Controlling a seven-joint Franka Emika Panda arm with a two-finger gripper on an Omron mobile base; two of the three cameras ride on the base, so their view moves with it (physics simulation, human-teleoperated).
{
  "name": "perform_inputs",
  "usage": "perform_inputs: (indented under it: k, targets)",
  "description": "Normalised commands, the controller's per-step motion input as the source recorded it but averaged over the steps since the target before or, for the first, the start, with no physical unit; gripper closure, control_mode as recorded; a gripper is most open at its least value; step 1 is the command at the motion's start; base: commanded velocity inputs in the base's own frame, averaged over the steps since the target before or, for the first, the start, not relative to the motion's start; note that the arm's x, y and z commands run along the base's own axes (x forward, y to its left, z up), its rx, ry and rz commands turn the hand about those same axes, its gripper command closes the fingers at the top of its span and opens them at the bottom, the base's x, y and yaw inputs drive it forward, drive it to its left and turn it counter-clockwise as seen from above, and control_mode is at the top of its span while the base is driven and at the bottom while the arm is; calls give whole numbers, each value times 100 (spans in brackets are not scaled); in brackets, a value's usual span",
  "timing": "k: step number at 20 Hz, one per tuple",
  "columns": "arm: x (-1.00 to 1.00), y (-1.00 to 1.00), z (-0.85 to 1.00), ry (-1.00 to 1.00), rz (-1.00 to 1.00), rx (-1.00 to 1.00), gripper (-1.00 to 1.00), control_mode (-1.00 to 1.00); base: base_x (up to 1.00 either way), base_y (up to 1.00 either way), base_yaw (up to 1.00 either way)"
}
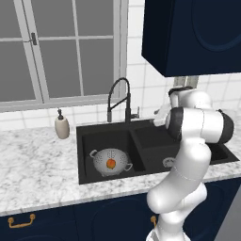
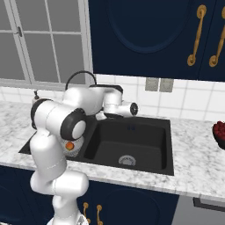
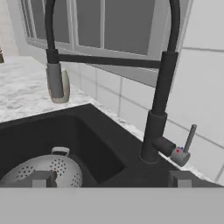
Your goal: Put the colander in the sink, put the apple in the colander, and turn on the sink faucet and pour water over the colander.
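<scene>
Hand view puts me close to the sink faucet (image 3: pixel 155 131), its black base rising just ahead and its small side lever (image 3: pixel 189 139) sticking up to the right of that base. My tool (image 3: pixel 111 178) is spread, the two dark fingertips (image 3: pixel 42 178) standing well apart at the bottom of the view with nothing between them. Below and to the left lies the colander (image 3: pixel 43 170), its dotted metal rim and one loop handle showing.

From the left base view the colander (image 1: pixel 111 161) sits in the left basin of the sink (image 1: pixel 84 136), and the apple (image 1: pixel 110 163) rests inside it, a small red-orange spot against the metal. So the first two parts of the job look finished to me, and the step in hand is the faucet. No water runs from the spout (I see no blue stream anywhere).

The spout head (image 3: pixel 55 81) hangs over the left basin, near the soap bottle (image 1: pixel 61 126) on the desk (image 1: pixel 33 169), so I judge it roughly placed for the colander, though I cannot be sure it is right above it. Next I need to bring a fingertip to the lever and push it, coming in carefully so as not to knock the neck aside.
</scene>
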Motion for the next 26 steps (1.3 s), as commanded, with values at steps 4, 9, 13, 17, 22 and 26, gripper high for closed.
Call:
perform_inputs:
  k: [4,9,13,17,22,26]
  targets:
    - [39,-2,-13,-18,0,8,-100,-100,0,0,0]
    - [57,0,-14,-7,0,13,-100,-100,0,0,0]
    - [65,-1,-13,0,1,15,-100,-100,0,0,0]
    - [52,0,-11,0,3,14,-100,-100,0,0,0]
    - [56,0,-6,0,3,8,-100,-100,0,0,0]
    - [57,0,-2,0,1,2,-100,-100,0,0,0]
